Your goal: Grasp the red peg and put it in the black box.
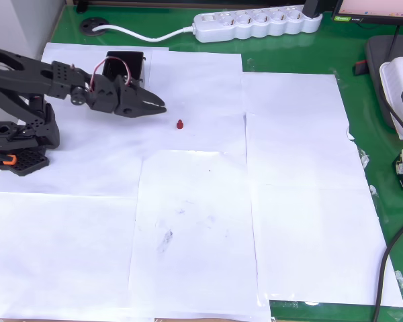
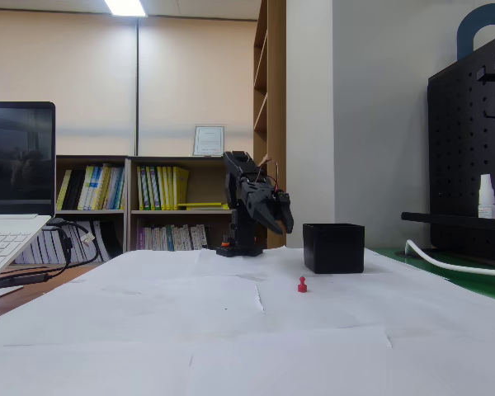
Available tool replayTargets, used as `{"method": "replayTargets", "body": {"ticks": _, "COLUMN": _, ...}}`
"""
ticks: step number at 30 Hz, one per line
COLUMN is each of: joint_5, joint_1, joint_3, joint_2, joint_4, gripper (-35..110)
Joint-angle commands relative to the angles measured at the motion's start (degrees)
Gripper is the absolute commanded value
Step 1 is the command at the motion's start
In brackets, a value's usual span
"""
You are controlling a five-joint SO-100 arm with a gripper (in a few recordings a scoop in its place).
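Overhead view: the red peg (image 1: 180, 124) stands on the white paper sheets (image 1: 195, 201) that cover the green worktop (image 1: 363, 100), nearer the far edge and the left side. The gripper (image 1: 158, 107) hangs just left of the peg, apart from it, jaws closed and holding nothing. The black box (image 1: 124, 62), partly behind the arm (image 1: 27, 87), sits near the far left corner.

Fixed view: peg (image 2: 302, 285) upright, in front of the box (image 2: 334, 247); gripper (image 2: 282, 221) raised off the paper.

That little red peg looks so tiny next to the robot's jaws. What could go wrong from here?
The red peg is far smaller than the gripper, so the jaws may knock it away or close beside it. The black box has tall walls; a low carry could bump its rim.
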Motion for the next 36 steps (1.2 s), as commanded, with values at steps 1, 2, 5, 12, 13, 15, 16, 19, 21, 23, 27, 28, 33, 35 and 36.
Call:
{"method": "replayTargets", "body": {"ticks": 1, "joint_5": -2.37, "joint_1": 1.58, "joint_3": -4.04, "joint_2": 3.87, "joint_4": -11.16, "gripper": 0}}
{"method": "replayTargets", "body": {"ticks": 2, "joint_5": -3.25, "joint_1": 1.85, "joint_3": -5.1, "joint_2": 5.27, "joint_4": -13.1, "gripper": 0}}
{"method": "replayTargets", "body": {"ticks": 5, "joint_5": -4.13, "joint_1": 1.85, "joint_3": -9.93, "joint_2": 11.07, "joint_4": -24.43, "gripper": 0}}
{"method": "replayTargets", "body": {"ticks": 12, "joint_5": -3.96, "joint_1": -1.41, "joint_3": -10.37, "joint_2": 21.88, "joint_4": -29.0, "gripper": 0}}
{"method": "replayTargets", "body": {"ticks": 13, "joint_5": -3.6, "joint_1": -2.29, "joint_3": -9.4, "joint_2": 23.82, "joint_4": -29.0, "gripper": 0}}
{"method": "replayTargets", "body": {"ticks": 15, "joint_5": -2.29, "joint_1": -3.25, "joint_3": -8.17, "joint_2": 25.93, "joint_4": -29.62, "gripper": 0}}
{"method": "replayTargets", "body": {"ticks": 16, "joint_5": -2.11, "joint_1": -3.6, "joint_3": -7.56, "joint_2": 27.42, "joint_4": -30.5, "gripper": 0}}
{"method": "replayTargets", "body": {"ticks": 19, "joint_5": -2.72, "joint_1": -4.31, "joint_3": -4.31, "joint_2": 32.52, "joint_4": -32.08, "gripper": 4}}
{"method": "replayTargets", "body": {"ticks": 21, "joint_5": -2.72, "joint_1": -4.66, "joint_3": -0.88, "joint_2": 35.6, "joint_4": -32.17, "gripper": 15}}
{"method": "replayTargets", "body": {"ticks": 23, "joint_5": -2.55, "joint_1": -4.66, "joint_3": 2.55, "joint_2": 38.06, "joint_4": -31.9, "gripper": 19}}
{"method": "replayTargets", "body": {"ticks": 27, "joint_5": -3.69, "joint_1": -4.31, "joint_3": 7.38, "joint_2": 42.8, "joint_4": -31.99, "gripper": 28}}
{"method": "replayTargets", "body": {"ticks": 28, "joint_5": -4.04, "joint_1": -4.13, "joint_3": 8.35, "joint_2": 43.86, "joint_4": -32.08, "gripper": 30}}
{"method": "replayTargets", "body": {"ticks": 33, "joint_5": -4.39, "joint_1": -3.25, "joint_3": 11.87, "joint_2": 47.29, "joint_4": -31.9, "gripper": 34}}
{"method": "replayTargets", "body": {"ticks": 35, "joint_5": -4.57, "joint_1": -3.08, "joint_3": 12.57, "joint_2": 48.16, "joint_4": -31.9, "gripper": 36}}
{"method": "replayTargets", "body": {"ticks": 36, "joint_5": -4.57, "joint_1": -3.08, "joint_3": 12.83, "joint_2": 48.52, "joint_4": -31.9, "gripper": 37}}
